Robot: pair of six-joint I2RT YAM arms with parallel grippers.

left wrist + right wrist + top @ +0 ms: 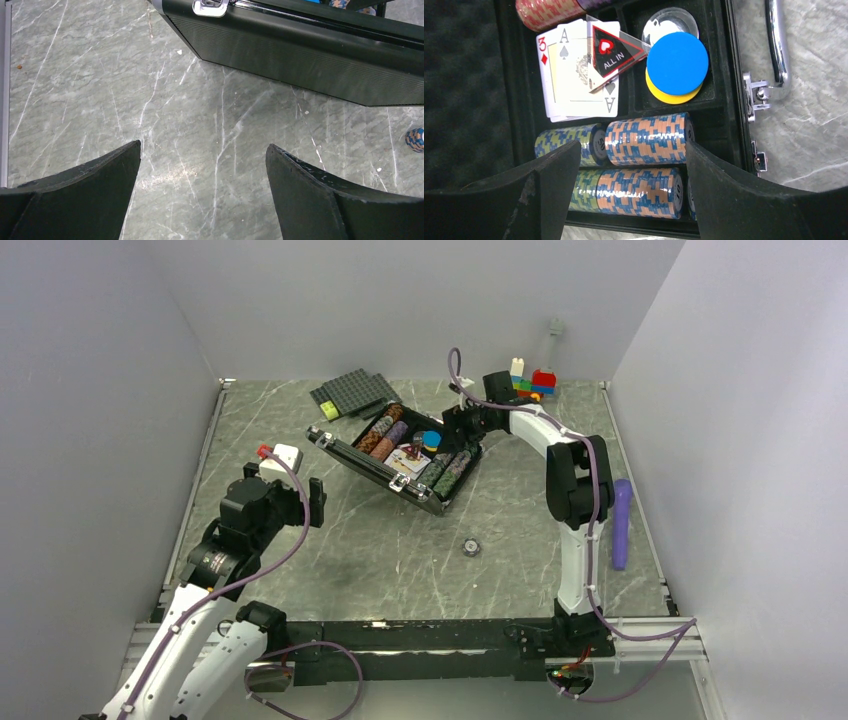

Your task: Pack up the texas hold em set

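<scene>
The grey-green marbled tabletop (400, 570) carries the open black briefcase (365, 462) toward its far middle, set at a slant. Only the top view shows the whole case. The left wrist view catches just one ribbed side wall and a silver latch (211, 7), the rest cut off by the upper edge.

The left pincer (203, 146) hangs wide open over bare tabletop near that wall, holding nothing. The right pincer (632, 145) is over the case interior with its jaws spread apart above the chip rows (646, 140). Whether its fingers touch the chips cannot be told.

The right wrist view gives the contents most clearly: blue-and-orange rows, fanned cards (574, 80) showing a 3 of diamonds and an ace of spades, a clear triangle reading "ALL IN" (611, 50), a blue disc (677, 63) lying over a yellow disc (664, 95), and the chrome handle (778, 45).

A small blue-and-orange stack (470, 547) sits alone on the tabletop, apart from the case, too small to read.
</scene>
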